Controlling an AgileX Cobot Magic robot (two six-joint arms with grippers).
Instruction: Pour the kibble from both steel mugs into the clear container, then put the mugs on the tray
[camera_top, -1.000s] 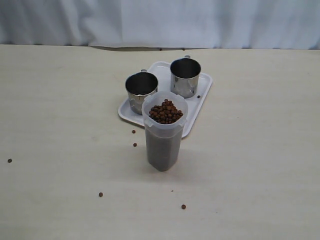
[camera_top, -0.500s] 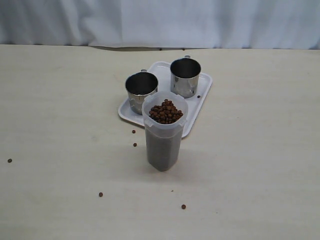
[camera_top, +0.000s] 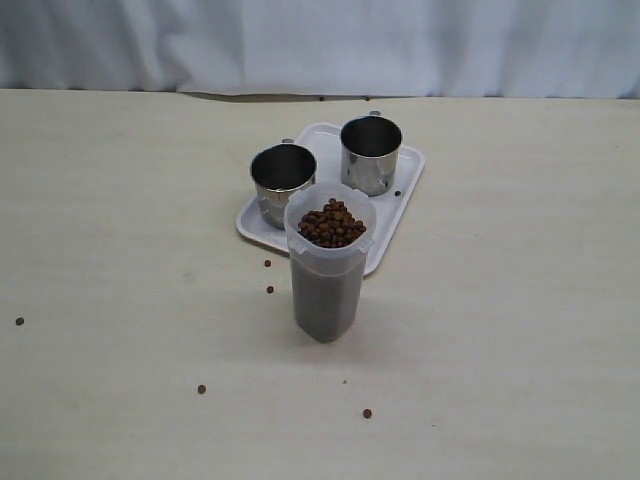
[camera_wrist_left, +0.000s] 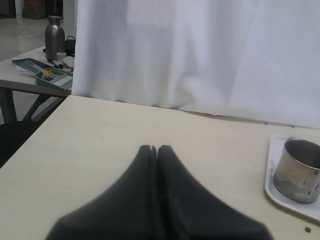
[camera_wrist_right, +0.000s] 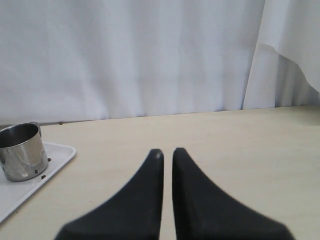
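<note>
The clear container (camera_top: 328, 275) stands upright near the table's middle, filled with kibble (camera_top: 332, 224) heaped at its rim. Right behind it lies the white tray (camera_top: 400, 212), and both steel mugs stand upright on it, one (camera_top: 282, 182) at the left and one (camera_top: 370, 155) at the right. Neither arm shows in the exterior view. My left gripper (camera_wrist_left: 154, 148) is shut and holds nothing, well apart from a mug (camera_wrist_left: 297, 171) on the tray (camera_wrist_left: 274, 150). My right gripper (camera_wrist_right: 167, 151) is shut to a thin slit, empty, away from the other mug (camera_wrist_right: 20, 152) and the tray (camera_wrist_right: 56, 155).
Loose pellets lie scattered on the table, such as one (camera_top: 201, 389) at the front left, one (camera_top: 367, 413) at the front and one (camera_top: 19, 321) far left. A white curtain (camera_top: 400, 40) hangs behind the table. A side table with a steel bottle (camera_wrist_left: 54, 32) shows beyond.
</note>
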